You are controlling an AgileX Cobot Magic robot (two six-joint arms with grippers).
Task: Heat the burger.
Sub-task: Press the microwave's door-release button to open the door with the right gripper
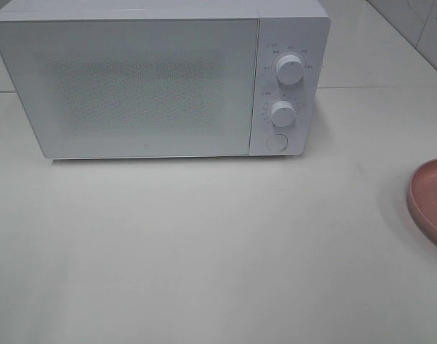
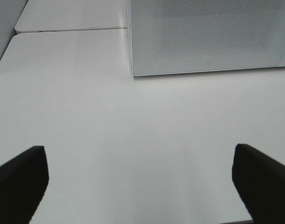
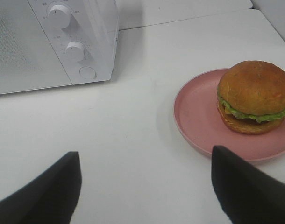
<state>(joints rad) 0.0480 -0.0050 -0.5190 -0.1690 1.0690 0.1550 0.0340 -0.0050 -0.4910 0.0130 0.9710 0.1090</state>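
Black fingers of the left claw stand spread wide, with only bare white surface showing between them. Beyond that claw the white microwave stands toward the far edge of the surface, its door shut. Spread as well, the right claw hangs over the surface and pinches nothing. Near one of its fingers lies a pink plate, toward the right edge of the surface and well apart from the microwave. On the plate sits the burger, upright, with lettuce showing under the top bun. On the microwave's right panel are an upper knob, a lower knob and a round button beneath them.
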